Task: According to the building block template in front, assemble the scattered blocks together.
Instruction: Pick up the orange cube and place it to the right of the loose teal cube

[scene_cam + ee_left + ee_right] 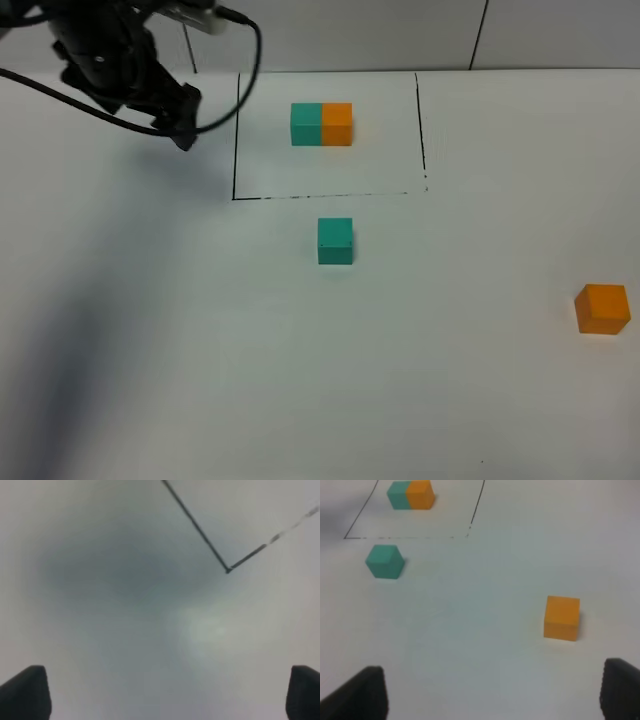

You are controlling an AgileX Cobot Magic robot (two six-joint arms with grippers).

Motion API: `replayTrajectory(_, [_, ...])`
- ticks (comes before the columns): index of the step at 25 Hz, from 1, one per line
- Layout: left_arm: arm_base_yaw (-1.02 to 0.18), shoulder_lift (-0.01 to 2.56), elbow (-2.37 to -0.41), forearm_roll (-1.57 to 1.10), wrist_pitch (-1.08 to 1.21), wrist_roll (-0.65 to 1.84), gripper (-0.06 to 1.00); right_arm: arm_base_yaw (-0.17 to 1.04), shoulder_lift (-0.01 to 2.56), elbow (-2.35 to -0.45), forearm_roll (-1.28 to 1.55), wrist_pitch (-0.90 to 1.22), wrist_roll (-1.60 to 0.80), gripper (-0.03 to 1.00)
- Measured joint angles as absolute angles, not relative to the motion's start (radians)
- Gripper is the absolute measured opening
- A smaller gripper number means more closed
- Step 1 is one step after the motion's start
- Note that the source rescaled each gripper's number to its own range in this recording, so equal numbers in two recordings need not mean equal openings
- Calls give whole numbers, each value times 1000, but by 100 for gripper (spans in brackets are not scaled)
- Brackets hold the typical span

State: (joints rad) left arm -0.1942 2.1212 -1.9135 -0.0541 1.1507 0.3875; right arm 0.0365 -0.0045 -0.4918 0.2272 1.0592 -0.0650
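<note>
The template (321, 125) is a teal cube and an orange cube joined, inside a thin black rectangle at the back; it also shows in the right wrist view (410, 495). The loose teal cube (335, 241) sits just in front of the rectangle's front line, also in the right wrist view (384, 561). The loose orange cube (602, 308) lies far right, also in the right wrist view (562, 618). My left gripper (183, 125) hovers left of the rectangle, open and empty; its fingertips (25, 692) frame bare table. My right gripper (492, 695) is open and empty, with the orange cube ahead of it.
The white table (200, 350) carries the black rectangle line (236, 140), whose corner shows in the left wrist view (227, 570). The left arm's black cable (250, 60) loops over the table's back left. A wall runs behind the table.
</note>
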Motion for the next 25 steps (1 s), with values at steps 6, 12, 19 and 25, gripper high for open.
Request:
replayTrajectory(6, [-107, 1946, -1770, -62, 1153, 295, 95, 36, -5, -492, 227, 1059, -65, 73])
replayTrajectory(12, [-100, 1720, -1525, -61, 1098, 265, 92, 36, -5, -492, 227, 1059, -65, 73])
replayTrajectory(19, [-99, 1345, -1198, 47, 1025, 76, 91, 36, -5, -492, 227, 1059, -64, 73])
replayTrajectory(25, [-99, 983, -974, 122, 988, -73, 90, 36, -5, -492, 227, 1059, -64, 73])
